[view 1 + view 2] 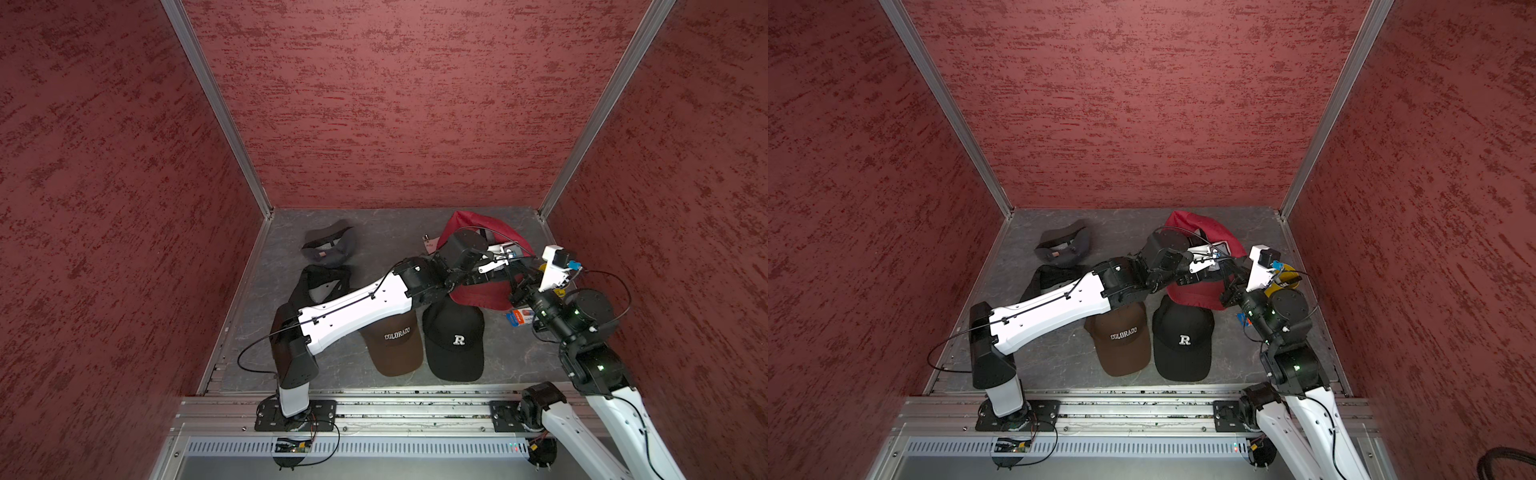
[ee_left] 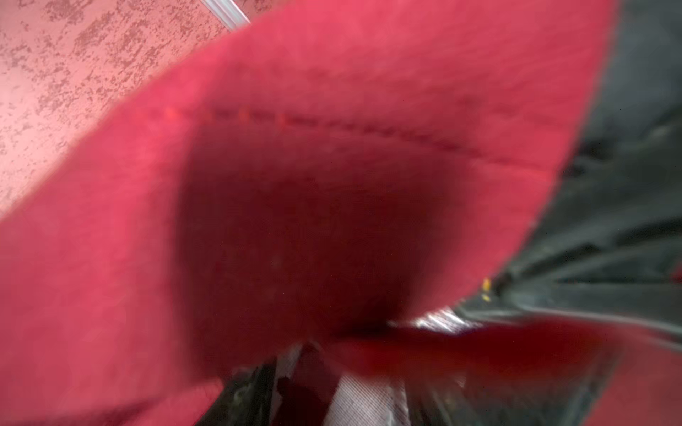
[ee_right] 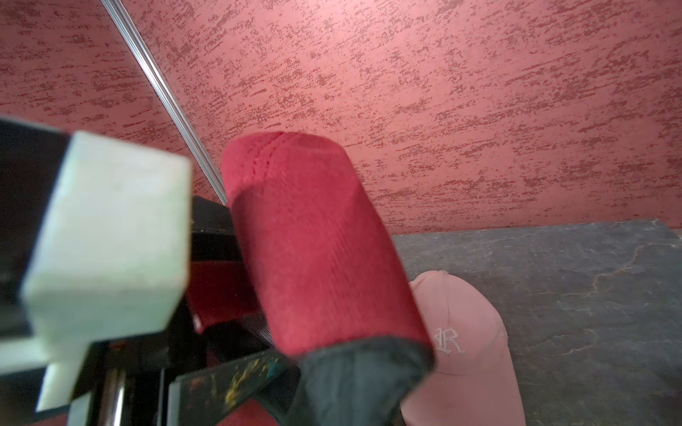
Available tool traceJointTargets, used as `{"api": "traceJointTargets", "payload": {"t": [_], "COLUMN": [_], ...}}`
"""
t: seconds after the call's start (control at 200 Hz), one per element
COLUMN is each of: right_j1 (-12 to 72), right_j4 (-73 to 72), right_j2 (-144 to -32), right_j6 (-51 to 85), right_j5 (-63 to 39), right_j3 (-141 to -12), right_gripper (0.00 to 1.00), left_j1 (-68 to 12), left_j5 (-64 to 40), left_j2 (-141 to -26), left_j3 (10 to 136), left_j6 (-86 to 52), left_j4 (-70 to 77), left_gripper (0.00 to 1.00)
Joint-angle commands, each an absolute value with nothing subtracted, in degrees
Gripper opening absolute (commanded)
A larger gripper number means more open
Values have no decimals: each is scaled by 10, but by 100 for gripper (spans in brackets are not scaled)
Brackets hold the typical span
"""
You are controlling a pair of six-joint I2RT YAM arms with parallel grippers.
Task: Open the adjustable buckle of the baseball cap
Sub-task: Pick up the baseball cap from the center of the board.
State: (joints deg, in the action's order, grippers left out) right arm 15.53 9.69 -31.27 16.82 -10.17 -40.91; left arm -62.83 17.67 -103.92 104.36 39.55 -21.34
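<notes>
The left arm [image 1: 357, 307] had glossy white shells between black joint housings, and a thin black cable [image 1: 240, 356] clipped along the shell bowed out at nine o'clock of its elbow. The right arm [image 1: 598, 365] matched it, with small green lights [image 1: 577, 312] on its black joints and a white wrist camera housing [image 1: 555, 266] bearing a blue plug [image 1: 574, 264] at three o'clock. Each stood on a black screwed base plate [image 1: 326, 411].

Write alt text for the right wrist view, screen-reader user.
A red cap, ribbed like corduroy, fills the middle close to the lens, its dark inner band nearest the camera. Beside it is a blurred white block; behind lies a pink cap with an R on the grey table, backed by a speckled red wall.
</notes>
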Motion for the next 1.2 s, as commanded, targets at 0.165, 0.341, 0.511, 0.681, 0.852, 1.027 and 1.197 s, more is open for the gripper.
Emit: {"api": "traceJointTargets", "payload": {"t": [0.165, 0.341, 0.511, 0.681, 0.852, 1.027, 1.197], "right_j1": [153, 153, 153, 153, 153, 153, 153], "right_j4": [82, 75, 71, 66, 57, 50, 51], "right_j2": [-310, -311, -325, -333, -326, -314, -316], "right_j6": [160, 163, 154, 138, 111, 82, 71], "right_j5": [-117, -116, -115, -119, -126, -138, -153], "right_j3": [-433, -425, -424, -416, -404, -394, -396], "right_gripper": [0, 0, 0, 0, 0, 3, 14], "left_j1": [-621, -636, -656, -663, -663, -659, -649], "left_j5": [190, 170, 169, 152, 129, 94, 53], "left_j2": [-1036, -1007, -980, -946, -925, -920, -919], "left_j3": [1022, 996, 985, 980, 985, 1014, 1037], "left_j6": [407, 405, 394, 355, 318, 270, 213], "left_j4": [-160, -170, -200, -218, -243, -279, -291], "left_gripper": [29, 7, 0, 0, 0, 0, 0]}}
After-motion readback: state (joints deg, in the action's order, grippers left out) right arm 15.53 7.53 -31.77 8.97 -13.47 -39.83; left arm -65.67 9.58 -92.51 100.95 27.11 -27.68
